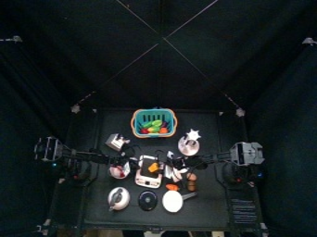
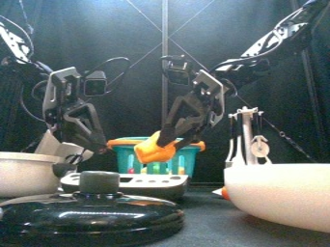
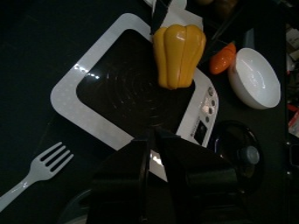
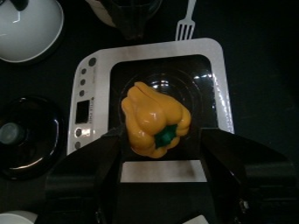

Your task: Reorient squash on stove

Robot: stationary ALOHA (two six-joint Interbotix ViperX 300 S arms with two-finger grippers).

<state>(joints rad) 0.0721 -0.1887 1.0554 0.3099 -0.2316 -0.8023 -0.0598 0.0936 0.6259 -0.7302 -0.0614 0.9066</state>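
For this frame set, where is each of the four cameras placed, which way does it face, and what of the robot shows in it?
Top: high overhead, facing straight down; the table is small, an arm entering from each side.
Front: table height at the front edge, facing level; both arms hang behind a dark lid and white bowl.
Left wrist: on the left arm, facing the stove; its own jaws barely discernible.
Right wrist: above the stove, right end effector around the squash.
Shared: both wrist views show squash, stove and white fork.

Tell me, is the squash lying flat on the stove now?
No: in the front view the right gripper holds the squash in the air, above the stove.
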